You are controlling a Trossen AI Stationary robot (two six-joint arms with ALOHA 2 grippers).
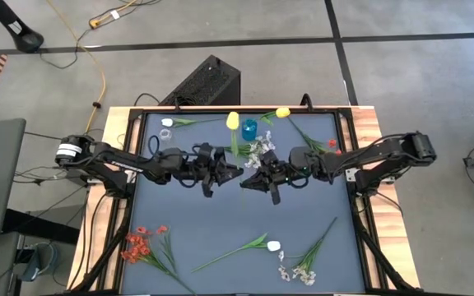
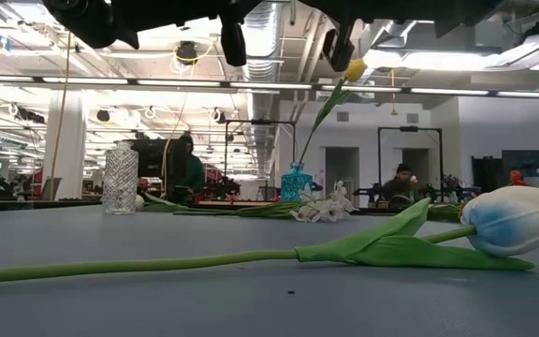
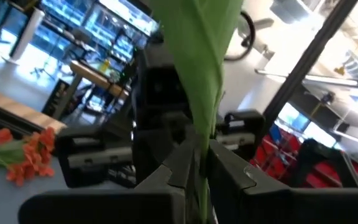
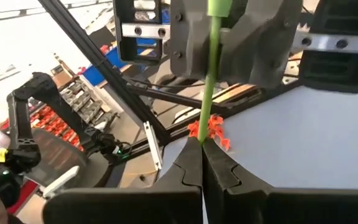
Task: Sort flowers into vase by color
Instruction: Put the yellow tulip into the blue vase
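My two grippers meet over the table's middle, both shut on one green stem (image 4: 211,74). In the high view this stem runs toward the far edge to a yellow bud (image 1: 232,120). My left gripper (image 1: 234,171) comes in from the left and my right gripper (image 1: 248,181) from the right. A blue vase (image 1: 249,128) stands just beyond them. Another yellow flower (image 2: 355,68) stands in it by its stem and leans right. A clear glass vase (image 2: 120,178) stands at the far left. My left gripper (image 3: 202,165) pinches the stem between its two fingers where a broad green leaf (image 3: 197,74) rises from it. It comes roughly level from the table's left. The stem is clear of the table. My right gripper (image 4: 202,152) pinches the bare stem (image 4: 205,134) between its fingertips, coming level from the table's right. From there the stem runs on past the left gripper's fingers (image 4: 191,43), clear of the table.
Red flowers (image 1: 142,245), a white-bud flower (image 1: 253,245) and a whitish sprig (image 1: 303,265) lie near the front edge. A white-bud flower (image 1: 171,123) lies far left, a red one (image 1: 332,146) at the right, and a whitish sprig (image 1: 260,152) beside the blue vase.
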